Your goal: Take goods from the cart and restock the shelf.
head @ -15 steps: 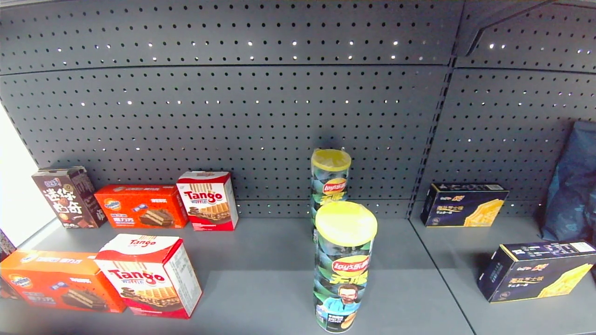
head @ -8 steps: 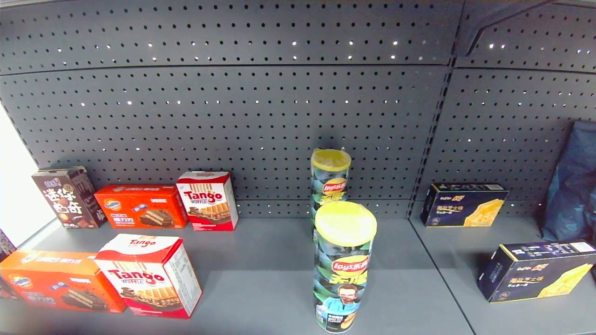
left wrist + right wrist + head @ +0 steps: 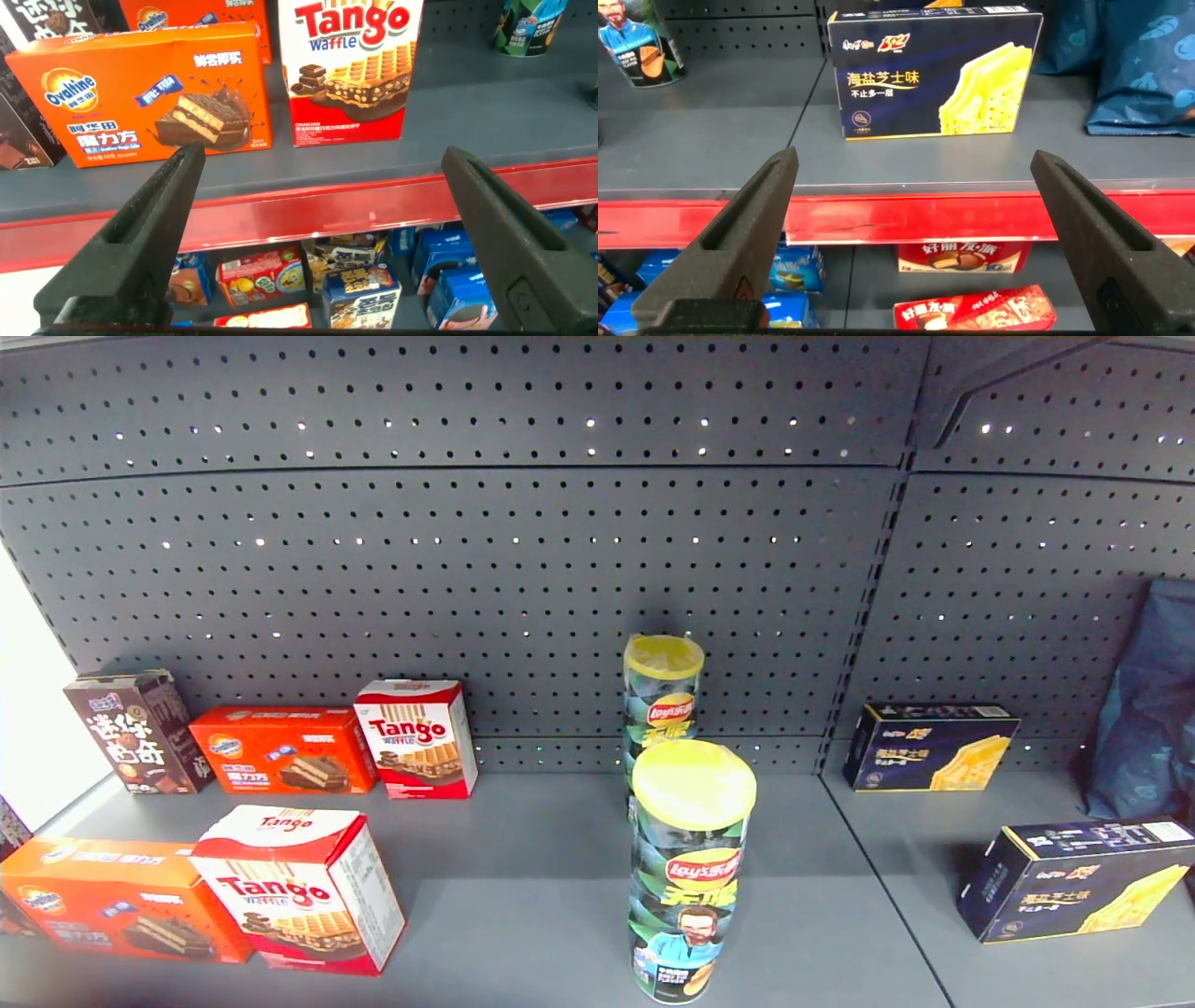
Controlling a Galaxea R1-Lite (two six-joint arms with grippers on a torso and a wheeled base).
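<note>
The grey shelf [image 3: 532,859] carries a chips can [image 3: 691,868] with a yellow lid at the front middle and a second can [image 3: 663,695] behind it. To the left stand two Tango boxes [image 3: 299,891] [image 3: 418,739], two orange cake boxes [image 3: 112,910] [image 3: 280,749] and a brown box [image 3: 135,730]. Two navy cracker boxes [image 3: 1083,877] [image 3: 929,747] sit on the right. My left gripper [image 3: 318,233] is open before the shelf's red edge [image 3: 308,210], facing the orange box [image 3: 140,98] and Tango box [image 3: 350,65]. My right gripper [image 3: 910,233] is open, facing a navy cracker box [image 3: 934,75].
A blue bag [image 3: 1153,709] leans against the pegboard back at the far right. A lower shelf under the red edge holds several small boxes [image 3: 364,289] [image 3: 962,252]. Bare shelf floor lies between the Tango boxes and the cans.
</note>
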